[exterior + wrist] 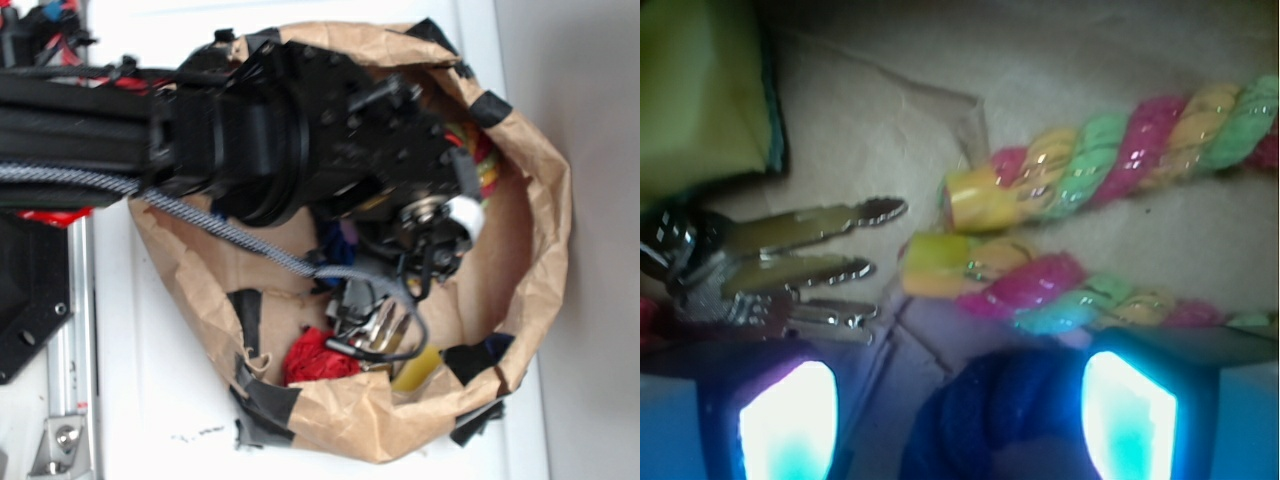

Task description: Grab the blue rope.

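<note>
Between the open end effector (960, 415) pads sits the blue rope (990, 415) (soft, light, bendy I think), so squeeze its thick middle.

I count one brown paper bag (545, 230) and take it as my landmark. Inside it I see three keys (805, 265) on a single ring, one multicoloured rope (1110, 145) with two taped ends showing, one blue rope (990, 420), one red cloth (315, 357) and one yellow-green item (700, 90). One gripper (960, 415), two fingers (788, 420), hangs over the bag.
</note>
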Motion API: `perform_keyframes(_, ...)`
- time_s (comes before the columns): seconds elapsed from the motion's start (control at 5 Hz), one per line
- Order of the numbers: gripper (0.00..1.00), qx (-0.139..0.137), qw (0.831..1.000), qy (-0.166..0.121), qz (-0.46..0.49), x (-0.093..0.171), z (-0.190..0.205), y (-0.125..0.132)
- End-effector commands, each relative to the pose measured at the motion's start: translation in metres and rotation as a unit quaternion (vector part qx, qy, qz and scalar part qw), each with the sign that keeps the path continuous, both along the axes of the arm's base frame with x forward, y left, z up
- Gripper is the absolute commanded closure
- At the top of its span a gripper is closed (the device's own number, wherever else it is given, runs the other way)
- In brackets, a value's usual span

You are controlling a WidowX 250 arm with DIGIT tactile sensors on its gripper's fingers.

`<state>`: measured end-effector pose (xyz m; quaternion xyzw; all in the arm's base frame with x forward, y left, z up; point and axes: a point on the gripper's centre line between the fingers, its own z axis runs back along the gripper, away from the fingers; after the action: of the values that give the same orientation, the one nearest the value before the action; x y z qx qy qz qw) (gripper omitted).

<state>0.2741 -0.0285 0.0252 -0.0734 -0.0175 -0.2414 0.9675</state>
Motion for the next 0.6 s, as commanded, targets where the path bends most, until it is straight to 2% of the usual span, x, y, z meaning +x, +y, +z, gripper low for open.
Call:
perform_keyframes(0.0,0.00,0.000,0.999,-0.033,0.004,-0.020,0.031,0.001)
perform_keyframes(0.2,0.00,0.004,1.000,-0.022,0.008,-0.023,0.021,0.007)
perform_keyframes(0.4,0.00,0.013,1.000,-0.011,0.001,-0.023,0.008,0.002)
